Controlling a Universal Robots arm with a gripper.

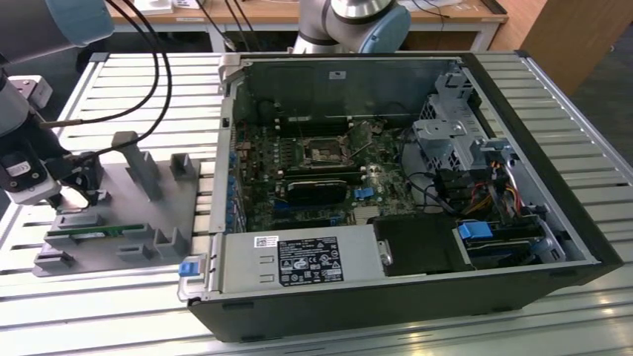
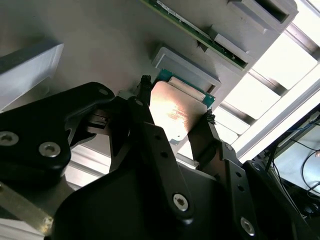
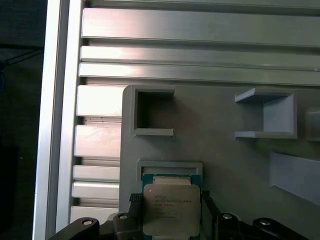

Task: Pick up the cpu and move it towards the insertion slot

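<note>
Grey tray (image 1: 148, 211): I count one cpu (image 3: 171, 210) in nest near tray edge, gripper (image 3: 170, 200) clamped on two sides. One slot (image 1: 324, 152) inside open case (image 1: 554, 185), well apart. Chip print unreadable.

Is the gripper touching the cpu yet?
Touching. In the second wrist view the gripper has one fingertip against each opposite edge of the cpu, with no gap showing.

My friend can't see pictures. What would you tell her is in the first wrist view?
A square silver chip sits pinched between the two black fingers of the pincer. Beneath it is a gray plastic holder plate with small open-sided pockets, which lies on a table of shiny metal slats.
</note>
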